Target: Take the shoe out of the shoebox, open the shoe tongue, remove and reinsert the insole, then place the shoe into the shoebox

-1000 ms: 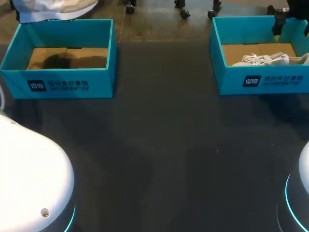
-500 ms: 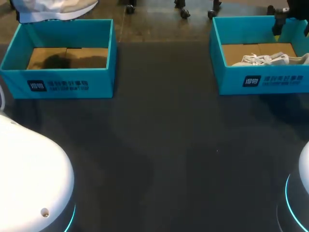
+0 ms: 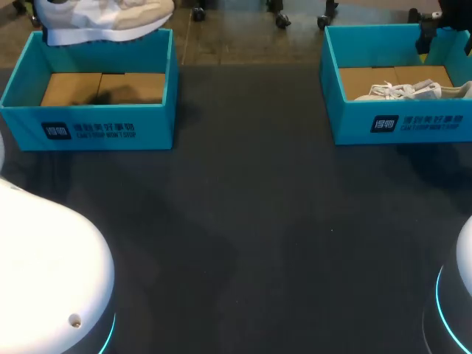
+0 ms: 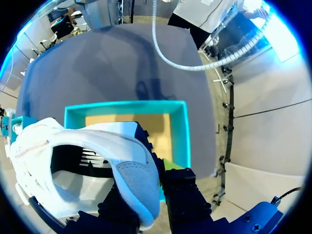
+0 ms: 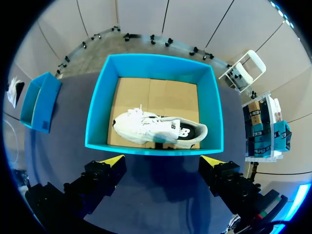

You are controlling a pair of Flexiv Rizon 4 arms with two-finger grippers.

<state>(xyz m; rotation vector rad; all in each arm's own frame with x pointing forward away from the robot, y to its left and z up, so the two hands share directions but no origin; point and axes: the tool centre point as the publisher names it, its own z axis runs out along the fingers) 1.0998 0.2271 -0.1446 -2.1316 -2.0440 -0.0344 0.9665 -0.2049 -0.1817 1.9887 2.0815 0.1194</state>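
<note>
In the left wrist view my left gripper is shut on the heel collar of a white shoe, holding it above the left teal shoebox, whose cardboard floor is bare. The head view shows that shoe over the far rim of the left shoebox; the gripper itself is out of that view. A second white shoe sits upright inside the right teal shoebox. My right gripper hangs above that box's near wall, open and holding nothing.
The dark table stretches between the two boxes. White rounded arm housings stand at the near left and near right corners.
The held white shoe has come further into the head view, down and to the right over the left box's far rim. The right arm and the right box have not moved.
</note>
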